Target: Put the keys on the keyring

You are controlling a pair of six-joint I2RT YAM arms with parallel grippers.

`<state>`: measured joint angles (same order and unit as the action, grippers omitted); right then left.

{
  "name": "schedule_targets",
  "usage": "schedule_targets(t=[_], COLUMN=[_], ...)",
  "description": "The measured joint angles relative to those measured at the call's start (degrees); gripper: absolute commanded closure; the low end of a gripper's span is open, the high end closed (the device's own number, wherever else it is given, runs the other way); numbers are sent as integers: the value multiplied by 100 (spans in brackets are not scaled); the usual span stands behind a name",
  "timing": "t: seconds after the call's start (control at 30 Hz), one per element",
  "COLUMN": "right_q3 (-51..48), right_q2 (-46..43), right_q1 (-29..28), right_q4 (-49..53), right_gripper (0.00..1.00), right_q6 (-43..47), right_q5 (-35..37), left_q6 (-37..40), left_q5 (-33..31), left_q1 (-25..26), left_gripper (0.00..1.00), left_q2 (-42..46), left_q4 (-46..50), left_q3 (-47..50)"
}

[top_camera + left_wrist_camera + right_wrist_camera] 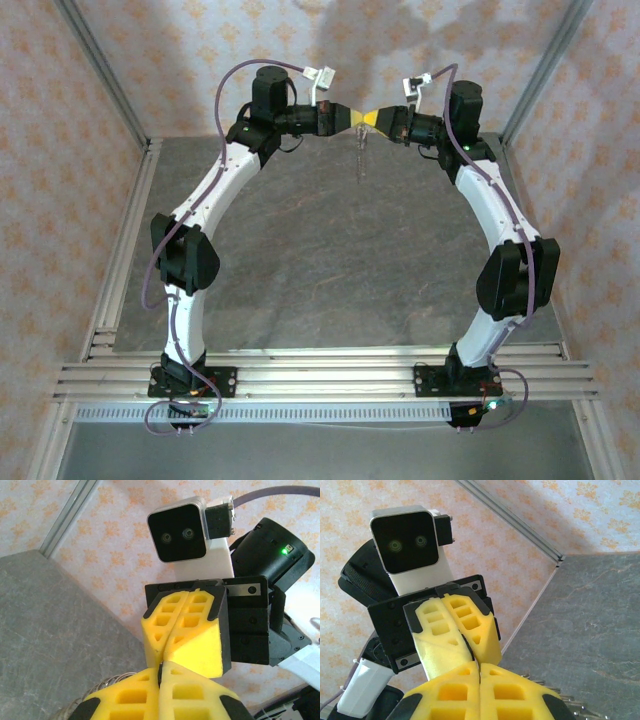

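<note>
Both arms were raised and arched inward over the far half of the table (300, 260). The left gripper (352, 116) and right gripper (373, 120) met tip to tip, well above the surface.

Left gripper (161, 672): yellow fingers (195, 690) pressed together, no gap along the seam. A thin dark sliver sat at the tips, too small to identify.

Right gripper (479, 669): fingers (510, 692) likewise pressed together. In the left wrist view the right gripper (163, 652) faced the lens nose-on, its tips touching the left one's.

In the right wrist view the left gripper (474, 655) showed the same contact from the other side, with a dark line in its seam.

Keyring (360, 152): a thin pale strand hung straight down from the meeting point, clear of the table. A coiled, wiry edge of the keyring (102, 692) showed just beside the left fingers, at lower left. A row of small spikes (555, 690) showed just beside the right fingers, at lower right. Which gripper actually pinched the ring could not be told.

Key: not resolvable, possibly hidden between the pads.

The right wrist camera (177, 532) sat above its fingers, and a green lamp (285, 550) glowed on the black housing behind it. The left wrist camera (405, 540) sat likewise above its fingers.
</note>
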<state>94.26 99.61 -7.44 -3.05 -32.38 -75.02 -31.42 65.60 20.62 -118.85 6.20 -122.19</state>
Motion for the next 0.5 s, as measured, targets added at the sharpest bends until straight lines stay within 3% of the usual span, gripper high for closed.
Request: schedule_targets(t=[0.27, 0.37, 0.5], right_q3=[-39, -52, -55], right_q2=[-13, -15, -24], right_q1=[2, 13, 13], right_q4=[-85, -101, -129], right_gripper=[100, 100, 100], right_q6=[-74, -96, -98], right_q5=[0, -11, -48], left_q6=[4, 92, 267], left_q5=[-2, -4, -4], left_q1=[13, 24, 35], left_gripper=[100, 92, 90], left_q2=[0, 0, 0], left_q4=[0, 52, 238], left_q3=[-2, -42, -144])
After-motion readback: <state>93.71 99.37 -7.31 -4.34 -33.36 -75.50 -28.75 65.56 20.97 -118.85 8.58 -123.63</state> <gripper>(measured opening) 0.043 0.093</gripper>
